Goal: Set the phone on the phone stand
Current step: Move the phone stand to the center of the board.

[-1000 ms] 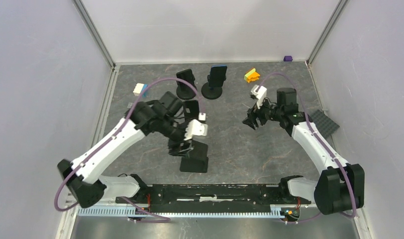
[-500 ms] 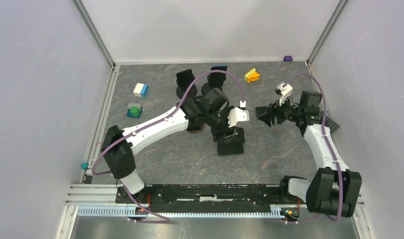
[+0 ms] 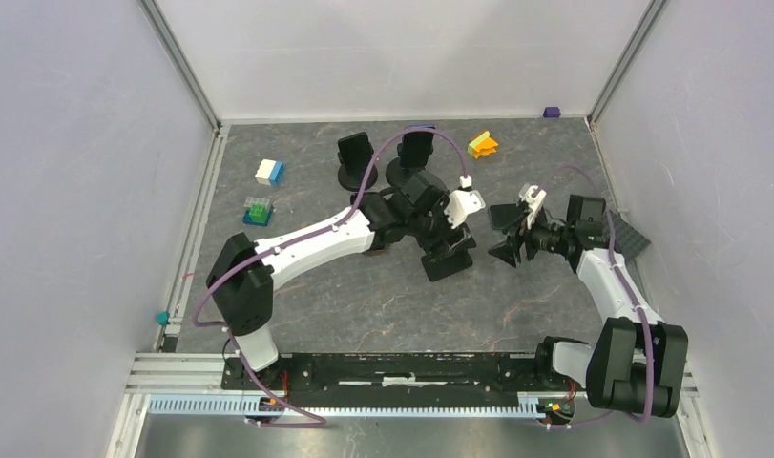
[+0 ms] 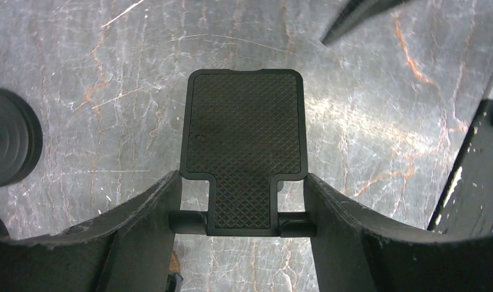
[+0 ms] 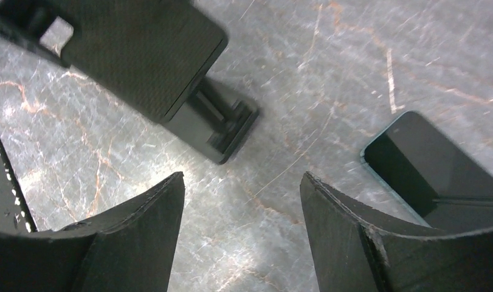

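Left hand (image 4: pixel 242 188): pinching the phone stand (image 4: pixel 244 131) by the two ends of its cross bar, one finger on each side of the narrow stem
Stand's look: black, with a ribbed plate facing up toward the left wrist camera
Stand's place: near the middle of the table (image 3: pixel 364 305); from the right wrist view its foot looks to be down on the surface, with the plate tilted above it
Right hand (image 5: pixel 242 179): spread, nothing between the fingers; it hangs just right of the stand, pointing left at it and not touching it
Phone (image 5: pixel 435 161): dark screen with a bluish rim; it is farther back than the stand, apart from it, and neither hand touches it
Phone's support: the top view shows it propped upright over a round black base (image 3: pixel 397 172) at the far middle of the table; whether it sits in that holder cannot be told
Second holder (image 3: pixel 354 157): black, round-footed, just left of the phone
White-and-blue block (image 3: pixel 268 172): far left of the table
Green block (image 3: pixel 257 210): just nearer than the white-and-blue one
Yellow-and-orange block (image 3: pixel 481 145): far side, right of the phone
Purple piece (image 3: pixel 552 112): by the far right corner
Grey studded plate (image 3: pixel 631 237): right edge of the table, partly behind the right arm
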Robot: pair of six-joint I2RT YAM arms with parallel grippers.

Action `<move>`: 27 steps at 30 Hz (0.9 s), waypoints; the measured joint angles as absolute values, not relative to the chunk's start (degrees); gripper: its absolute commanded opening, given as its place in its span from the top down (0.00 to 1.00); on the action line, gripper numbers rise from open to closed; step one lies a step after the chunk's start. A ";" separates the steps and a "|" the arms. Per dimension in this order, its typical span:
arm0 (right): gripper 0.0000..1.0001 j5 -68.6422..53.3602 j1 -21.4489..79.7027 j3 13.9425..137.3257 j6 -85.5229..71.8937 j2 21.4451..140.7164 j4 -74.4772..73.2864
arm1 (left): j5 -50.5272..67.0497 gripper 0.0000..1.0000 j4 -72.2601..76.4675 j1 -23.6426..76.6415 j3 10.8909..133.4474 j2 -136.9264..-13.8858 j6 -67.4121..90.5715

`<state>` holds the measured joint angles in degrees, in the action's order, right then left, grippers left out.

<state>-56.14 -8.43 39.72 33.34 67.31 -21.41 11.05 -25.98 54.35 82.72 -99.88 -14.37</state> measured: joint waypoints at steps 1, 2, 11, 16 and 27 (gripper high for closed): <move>0.26 -56.62 -8.43 38.11 33.82 67.31 -20.43 | 10.26 0.65 -25.58 54.35 82.72 -99.94 -13.26; 0.26 -56.84 -8.40 36.64 33.98 67.31 -19.57 | 9.50 0.65 -25.17 54.35 82.74 -100.09 -12.14; 0.19 -55.11 -3.18 24.99 26.63 64.01 0.01 | 6.44 0.70 -24.32 54.04 84.18 -101.45 -4.19; 0.20 -50.57 2.63 21.21 20.62 63.46 11.92 | 7.03 0.71 -24.34 52.75 84.53 -101.65 0.23; 0.23 -41.85 9.04 20.23 10.85 70.19 28.51 | 10.09 0.71 -25.15 50.30 85.36 -101.65 5.80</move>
